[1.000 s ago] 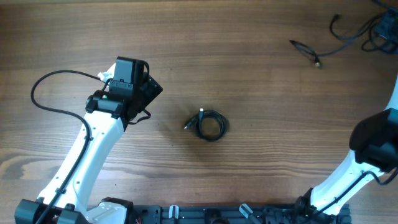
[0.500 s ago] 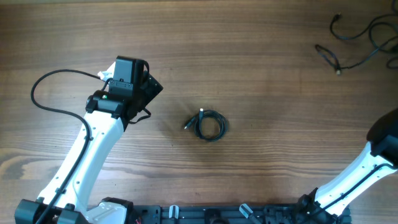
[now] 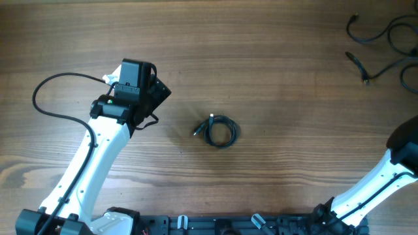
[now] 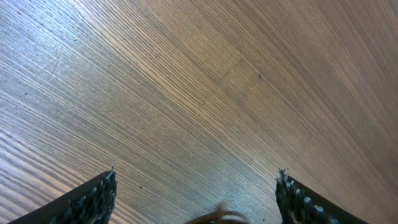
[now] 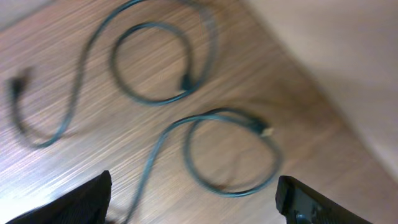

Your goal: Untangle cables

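The coiled cable (image 3: 221, 131) lies near the middle of the desk (image 3: 274, 52) as a small round black bundle, one metal-tipped plug end (image 3: 211, 117) sticking out at its upper left. It lies apart from both arms, with bare wood all round it and nothing resting on it. The loose cables (image 3: 356, 64) are well away from it, in the far right corner of the desk, spread out in long thin strands. The right wrist view shows them blurred: two open loops, one above the other, with a pale-tipped plug (image 5: 267, 132) on the lower loop and a strand trailing down toward the bottom edge of the view. The desk's edge runs close by them on the right. The right gripper (image 5: 193, 193) hangs over these strands with its fingers (image 5: 84, 205) spread wide, released and grasping nothing. The left gripper (image 4: 196, 193) is likewise released, its toothed fingers (image 4: 99, 200) far apart over bare wood grain, to the left of the coiled cable. Overhead, the white left arm (image 3: 98, 156) reaches up from the near edge with a thick black wire (image 3: 36, 98) looping out to its left. The right arm (image 3: 385, 176) enters from the lower right corner, and its gripper is out of that view.
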Controlling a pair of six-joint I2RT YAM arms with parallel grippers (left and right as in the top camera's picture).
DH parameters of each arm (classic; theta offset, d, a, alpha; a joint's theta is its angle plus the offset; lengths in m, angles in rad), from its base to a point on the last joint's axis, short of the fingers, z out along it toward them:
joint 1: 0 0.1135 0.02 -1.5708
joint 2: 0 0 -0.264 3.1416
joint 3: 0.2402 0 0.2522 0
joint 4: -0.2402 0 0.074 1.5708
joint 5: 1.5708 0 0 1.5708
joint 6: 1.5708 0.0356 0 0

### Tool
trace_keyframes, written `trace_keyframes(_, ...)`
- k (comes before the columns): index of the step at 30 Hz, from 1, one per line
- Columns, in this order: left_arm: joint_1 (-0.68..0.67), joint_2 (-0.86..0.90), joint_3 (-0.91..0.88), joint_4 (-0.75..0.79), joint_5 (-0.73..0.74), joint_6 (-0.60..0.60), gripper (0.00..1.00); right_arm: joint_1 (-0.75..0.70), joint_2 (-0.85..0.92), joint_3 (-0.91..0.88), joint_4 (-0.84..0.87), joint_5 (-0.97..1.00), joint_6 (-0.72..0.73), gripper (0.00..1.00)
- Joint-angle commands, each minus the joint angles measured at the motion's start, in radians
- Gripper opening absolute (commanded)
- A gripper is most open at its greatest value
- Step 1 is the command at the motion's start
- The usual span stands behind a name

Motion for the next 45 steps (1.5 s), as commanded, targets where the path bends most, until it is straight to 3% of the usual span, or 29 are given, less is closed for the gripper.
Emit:
trace_keyframes(1,0.005,0.007,0.005,0.003,0.005,0.006,0.84,0.015,0.024,0.002,-0.044,-0.257,0.016,0.87)
trace_keyframes(4,0.005,0.007,0.005,0.004,0.005,0.006,0.84,0.04,0.025,0.002,-0.11,-0.283,0.152,0.87)
trace_keyframes(6,0.005,0.007,0.005,0.008,0.005,0.006,0.84,0.059,0.024,0.002,-0.166,-0.424,0.225,0.91)
trace_keyframes(9,0.005,0.007,0.005,0.002,0.005,0.006,0.84,0.087,0.025,0.002,-0.295,-0.688,0.2,0.98)
trace_keyframes(11,0.005,0.012,0.005,0.003,0.005,0.006,0.84,0.131,0.024,0.002,-0.408,-0.763,0.126,1.0)
trace_keyframes(15,0.005,0.072,0.005,0.001,0.051,0.007,0.89,0.334,0.025,0.002,-0.647,-0.73,-0.108,1.0)
trace_keyframes(21,0.005,0.117,0.005,-0.021,0.301,0.225,0.91,0.618,0.025,0.002,-0.706,-0.565,-0.097,1.0)
trace_keyframes(27,0.006,0.146,0.005,-0.089,0.284,0.241,1.0,0.839,0.027,0.0,-0.681,-0.384,0.051,1.0)
trace_keyframes(33,0.023,0.148,0.005,-0.089,0.244,0.237,1.0,0.946,0.027,-0.131,-0.686,-0.303,0.063,1.0)
trace_keyframes(35,0.098,0.148,0.005,-0.096,0.249,0.237,1.0,0.948,0.027,-0.194,-0.677,-0.272,0.143,1.0)
trace_keyframes(39,0.232,0.148,0.005,-0.163,0.273,0.241,1.0,0.949,-0.001,-0.212,-0.735,-0.306,0.142,1.0)
trace_keyframes(45,0.251,0.148,0.0,-0.189,0.273,0.241,1.0,0.994,-0.269,-0.297,-0.732,-0.286,0.137,1.0)
